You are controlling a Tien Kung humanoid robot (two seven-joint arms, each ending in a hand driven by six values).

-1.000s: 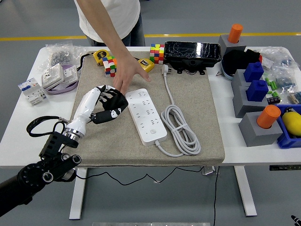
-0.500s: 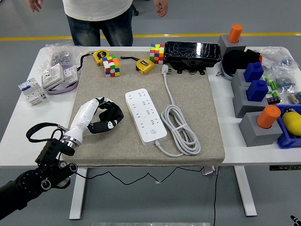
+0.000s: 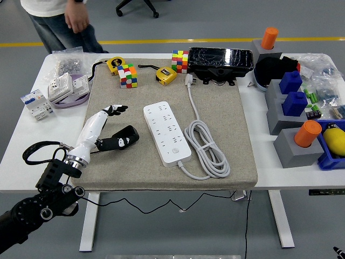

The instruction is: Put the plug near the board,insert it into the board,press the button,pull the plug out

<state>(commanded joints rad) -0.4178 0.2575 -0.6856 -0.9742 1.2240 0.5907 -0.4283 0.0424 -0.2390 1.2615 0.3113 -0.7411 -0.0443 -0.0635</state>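
Observation:
A white power strip (image 3: 167, 133) lies on the beige mat (image 3: 226, 108), its round button (image 3: 174, 153) near the front end. The strip's white cable sits in a coil (image 3: 207, 148) to the right and runs back to the white plug (image 3: 190, 80), which rests on the mat near the black box. My left hand (image 3: 114, 128) rests on the mat left of the strip, a short gap away. Its fingers (image 3: 119, 108) are spread and hold nothing. A person (image 3: 54, 21) stands at the far left corner, hands away from the table.
Two colourful cubes (image 3: 127, 75) (image 3: 180, 60) and two yellow tape measures (image 3: 115, 65) (image 3: 166, 74) lie along the mat's far edge. A black box (image 3: 220, 59) sits behind the plug. Grey blocks with blue and orange pieces (image 3: 295, 124) crowd the right side.
The person's hand left the power strip and the person stepped away to the far left. My left hand drew back toward the lower left and its fingers uncurled.

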